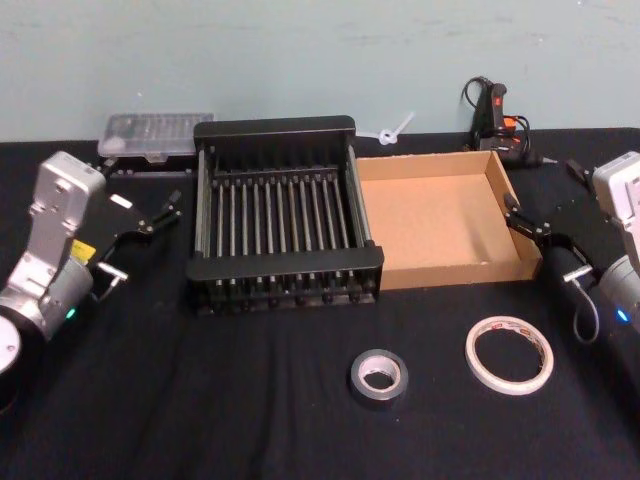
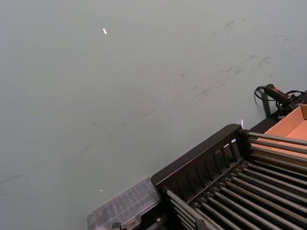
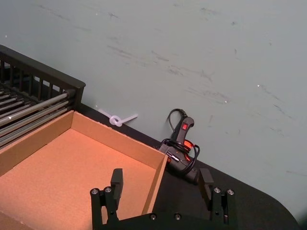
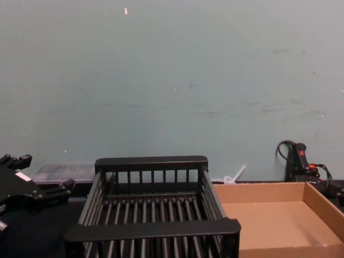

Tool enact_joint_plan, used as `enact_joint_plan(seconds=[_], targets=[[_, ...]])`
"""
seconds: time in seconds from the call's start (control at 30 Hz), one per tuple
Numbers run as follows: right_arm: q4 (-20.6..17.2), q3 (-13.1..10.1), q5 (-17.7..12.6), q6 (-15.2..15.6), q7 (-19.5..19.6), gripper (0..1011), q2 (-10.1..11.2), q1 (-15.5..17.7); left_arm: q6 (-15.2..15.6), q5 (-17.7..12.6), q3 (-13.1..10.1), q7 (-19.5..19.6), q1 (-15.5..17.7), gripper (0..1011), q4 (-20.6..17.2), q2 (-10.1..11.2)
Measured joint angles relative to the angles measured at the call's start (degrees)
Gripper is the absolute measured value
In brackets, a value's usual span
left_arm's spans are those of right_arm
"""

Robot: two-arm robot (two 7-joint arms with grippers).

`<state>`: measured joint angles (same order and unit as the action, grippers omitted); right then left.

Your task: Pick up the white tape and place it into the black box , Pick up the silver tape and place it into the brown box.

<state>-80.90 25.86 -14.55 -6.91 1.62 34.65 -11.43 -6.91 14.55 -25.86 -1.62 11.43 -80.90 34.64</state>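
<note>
The white tape (image 1: pixel 508 354) lies flat on the black cloth at the front right, red marks on its side. To its left lies the smaller silver tape (image 1: pixel 379 376). Behind them the black box (image 1: pixel 285 262) stands mid-table with nothing in it, and the brown box (image 1: pixel 430 215) touches its right side, also with nothing inside. My left gripper (image 1: pixel 148 240) hangs open left of the black box. My right gripper (image 1: pixel 530 225) is open at the brown box's right wall. In the right wrist view the right gripper (image 3: pixel 160 184) straddles the wall of the brown box (image 3: pixel 62 167).
A clear plastic case (image 1: pixel 155 135) sits at the back left. A black hot glue gun (image 1: pixel 495 115) with its cord lies at the back right, and a white zip tie (image 1: pixel 395 130) lies behind the boxes. A pale wall closes off the table's far edge.
</note>
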Motion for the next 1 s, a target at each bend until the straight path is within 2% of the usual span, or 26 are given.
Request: enact_joint_plan(seconds=[1.0], targets=[[0.0,0.0,0.0,0.0,0.0,1002,0.0,0.0,0.0,0.0,0.0,0.0,0.0,1001,0.0,0.0]])
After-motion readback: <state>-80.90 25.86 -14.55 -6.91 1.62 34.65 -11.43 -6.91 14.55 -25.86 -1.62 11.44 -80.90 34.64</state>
